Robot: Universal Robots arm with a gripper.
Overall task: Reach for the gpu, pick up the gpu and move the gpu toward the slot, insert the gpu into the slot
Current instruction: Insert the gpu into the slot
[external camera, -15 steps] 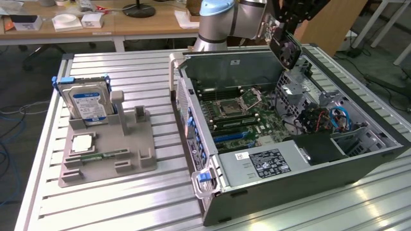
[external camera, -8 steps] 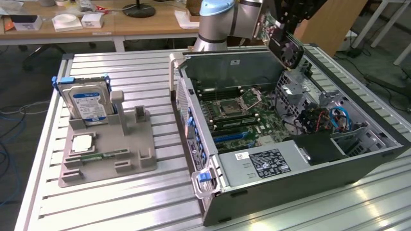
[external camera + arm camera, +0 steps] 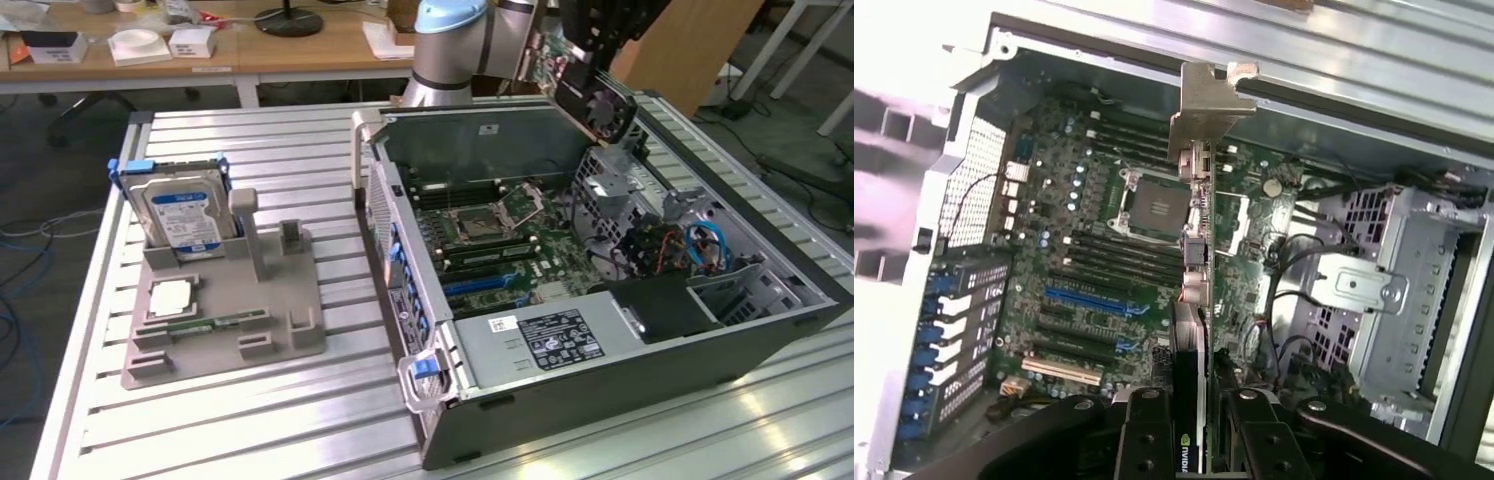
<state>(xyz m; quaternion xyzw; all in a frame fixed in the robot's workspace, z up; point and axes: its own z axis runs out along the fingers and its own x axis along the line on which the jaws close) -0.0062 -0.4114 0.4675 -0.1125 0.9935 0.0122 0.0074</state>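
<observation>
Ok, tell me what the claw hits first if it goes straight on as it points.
The claw, shut on the gpu, points down into the case. The gpu leads, so its edge would likely reach the motherboard beside the processor socket first, though depth is unclear.

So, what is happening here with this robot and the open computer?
The robot arm holds the gpu in its pincer, which is shut on the card. The card hangs over the open computer case, above the motherboard, and its metal bracket end points away from the pincer. It is not yet inserted. On the exterior view's left, a hard drive stands in a grey holder.
</observation>
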